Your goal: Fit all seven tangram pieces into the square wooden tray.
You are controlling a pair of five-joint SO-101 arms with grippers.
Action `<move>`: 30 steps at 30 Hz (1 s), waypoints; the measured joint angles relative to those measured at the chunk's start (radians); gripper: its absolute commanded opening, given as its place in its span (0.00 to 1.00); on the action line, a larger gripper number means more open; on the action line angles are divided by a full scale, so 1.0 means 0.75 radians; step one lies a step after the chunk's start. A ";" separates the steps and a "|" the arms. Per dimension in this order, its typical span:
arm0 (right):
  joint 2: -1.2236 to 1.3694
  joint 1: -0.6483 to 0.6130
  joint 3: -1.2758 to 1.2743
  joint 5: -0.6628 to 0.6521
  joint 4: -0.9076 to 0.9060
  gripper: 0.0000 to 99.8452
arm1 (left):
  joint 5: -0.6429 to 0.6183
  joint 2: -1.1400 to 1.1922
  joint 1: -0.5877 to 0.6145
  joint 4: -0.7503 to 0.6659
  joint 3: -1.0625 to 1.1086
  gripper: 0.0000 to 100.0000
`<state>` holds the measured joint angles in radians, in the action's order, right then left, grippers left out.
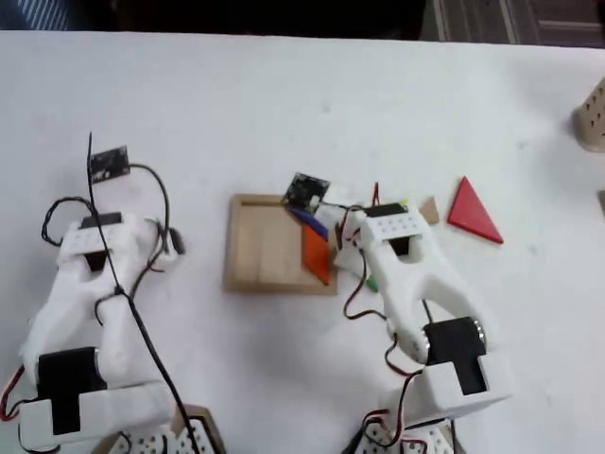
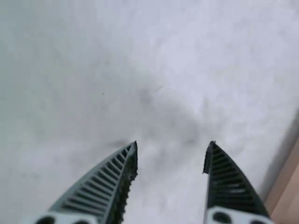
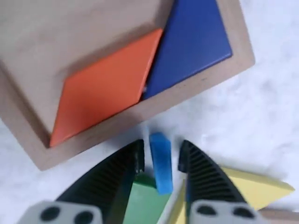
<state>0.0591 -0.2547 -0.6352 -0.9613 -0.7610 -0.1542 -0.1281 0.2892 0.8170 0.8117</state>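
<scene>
R claw: fingers narrowly apart, straddling thin lt-blue piece w/ a sliver of gap each side; piece stands on edge, long axis along the fingers, far end pointing at tray rim just ahead; green piece & yellow piece lie under the fingers; in tray ahead, orange parallelogram has long axis parallel to that rim, touching dk-blue triangle; L claw: fingers wide apart above white table.
</scene>
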 measured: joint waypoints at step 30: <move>0.025 -0.479 0.307 0.988 -0.088 0.12 | 0.000 0.000 0.000 -0.004 0.000 0.23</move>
<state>0.0775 -0.6137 -0.4051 -0.2202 -0.8270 -0.1542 -0.1281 0.2892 0.8140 0.8117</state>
